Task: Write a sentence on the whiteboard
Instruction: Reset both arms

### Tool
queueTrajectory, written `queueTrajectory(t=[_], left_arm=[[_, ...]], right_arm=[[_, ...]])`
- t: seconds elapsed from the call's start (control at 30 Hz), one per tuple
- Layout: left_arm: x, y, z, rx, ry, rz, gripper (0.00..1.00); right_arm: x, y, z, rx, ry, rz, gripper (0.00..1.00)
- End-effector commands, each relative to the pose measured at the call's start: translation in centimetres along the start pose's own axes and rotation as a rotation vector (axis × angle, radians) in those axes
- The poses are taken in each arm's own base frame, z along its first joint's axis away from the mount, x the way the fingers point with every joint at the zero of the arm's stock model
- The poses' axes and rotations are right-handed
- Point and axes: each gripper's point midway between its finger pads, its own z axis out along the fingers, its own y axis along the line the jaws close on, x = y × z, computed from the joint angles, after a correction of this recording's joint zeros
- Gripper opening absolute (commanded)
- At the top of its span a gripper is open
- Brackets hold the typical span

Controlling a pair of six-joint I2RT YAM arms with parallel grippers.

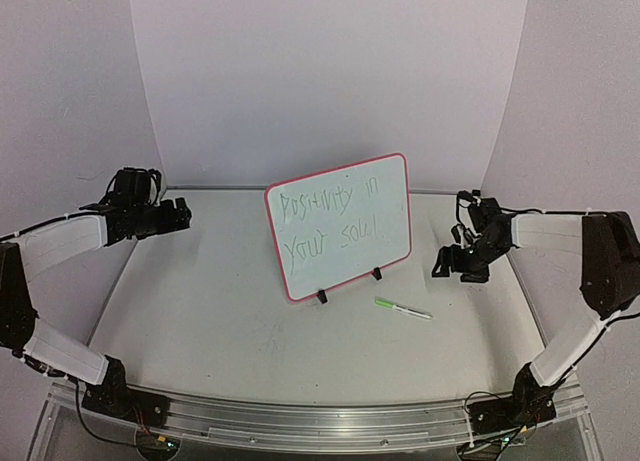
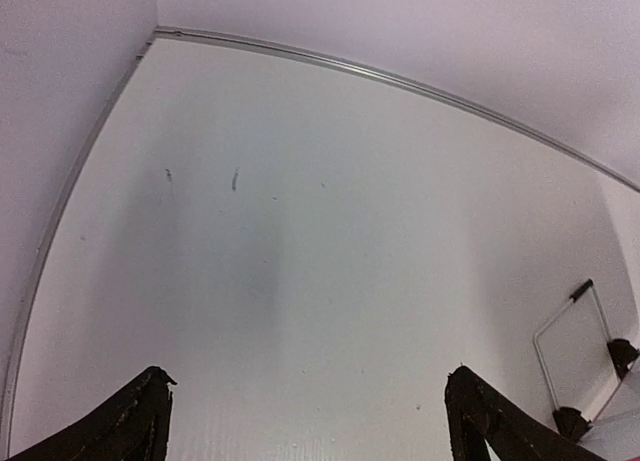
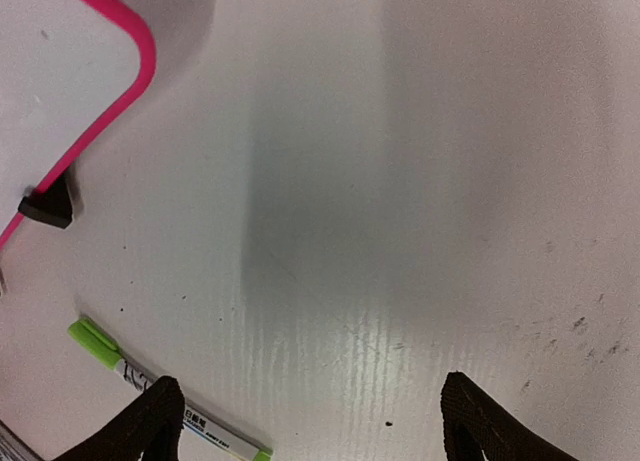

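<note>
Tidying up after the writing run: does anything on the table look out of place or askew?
The green marker lies loose on the table in front of the whiteboard, near its right foot. The whiteboard stands turned askew to the table's edge. Nothing looks spilled or broken.

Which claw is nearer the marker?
The right claw: the marker lies close beside it, and shows in its wrist view. The left claw is off on the whiteboard's far side.
</note>
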Motion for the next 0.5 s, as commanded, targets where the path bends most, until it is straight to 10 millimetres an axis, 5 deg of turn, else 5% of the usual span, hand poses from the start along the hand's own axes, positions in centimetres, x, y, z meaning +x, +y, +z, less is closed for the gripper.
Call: queueTrajectory(t=[0.0,0.2,0.47], left_arm=[[-5.4,3.5,-0.5,-0.122,-0.203,-0.028,0.96],[-8.4,6.6,-2.5,-0.318,-0.404,0.06,0.99],[-5.1,8.7,-2.2,-0.38,-0.481,0.106,0.99]], right_arm=[[-6.6,-1.9,-6.3,0.044,-0.33,0.024,0.85],[-8.9,-3.7,-11.3,0.049,-0.639,0.036,0.85],[-6.8,-6.1,-13.2,0.15,-0.9,0.035,0.84]])
